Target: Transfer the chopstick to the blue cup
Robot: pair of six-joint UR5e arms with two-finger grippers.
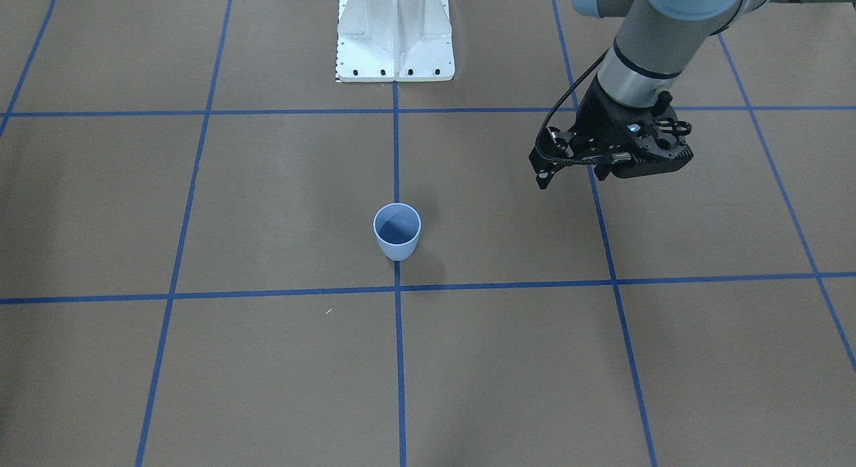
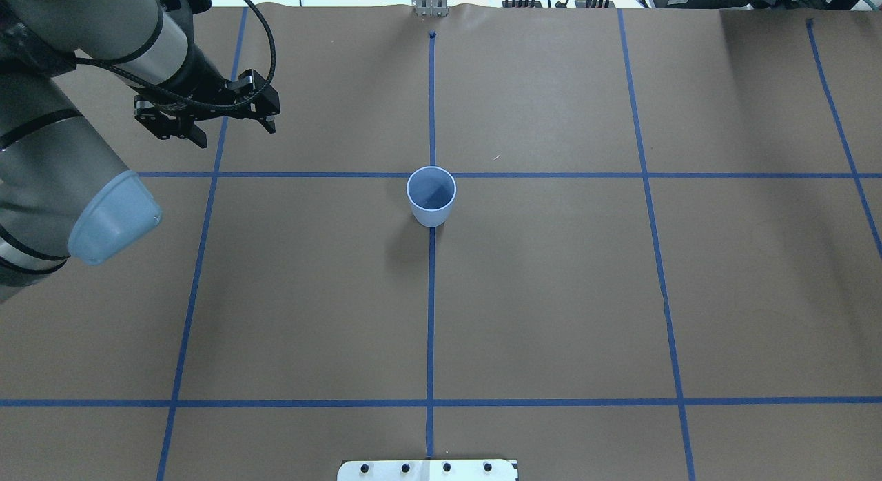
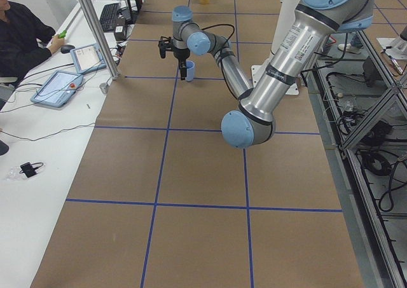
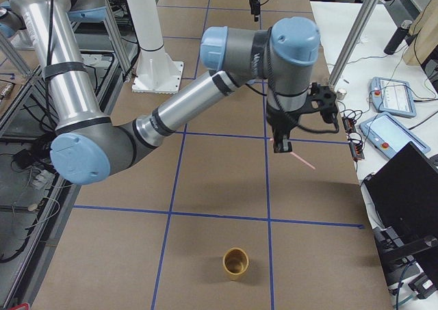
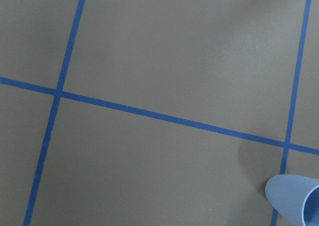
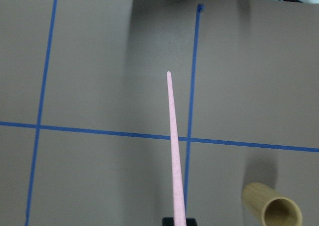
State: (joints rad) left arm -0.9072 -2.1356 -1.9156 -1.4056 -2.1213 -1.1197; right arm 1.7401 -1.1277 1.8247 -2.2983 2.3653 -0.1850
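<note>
The blue cup (image 1: pixel 397 231) stands upright and empty at the table's middle on a tape crossing; it also shows in the overhead view (image 2: pixel 431 195) and at the left wrist view's lower right corner (image 5: pixel 294 198). My left gripper (image 1: pixel 572 179) (image 2: pixel 232 133) hangs open and empty above the table, well to the cup's side. My right gripper (image 4: pixel 280 144) is outside the overhead and front views. It is shut on one pale pink chopstick (image 6: pixel 172 146) that sticks forward from its tips, and the chopstick (image 4: pixel 301 161) is held above the table near the far edge.
A tan bamboo cup (image 6: pixel 273 208) (image 4: pixel 235 262) stands upright on the table near the right gripper. The white robot base (image 1: pixel 394 39) is at the table's robot side. An operator (image 3: pixel 25 34), tablets and a laptop (image 4: pixel 410 187) sit beyond the far edge.
</note>
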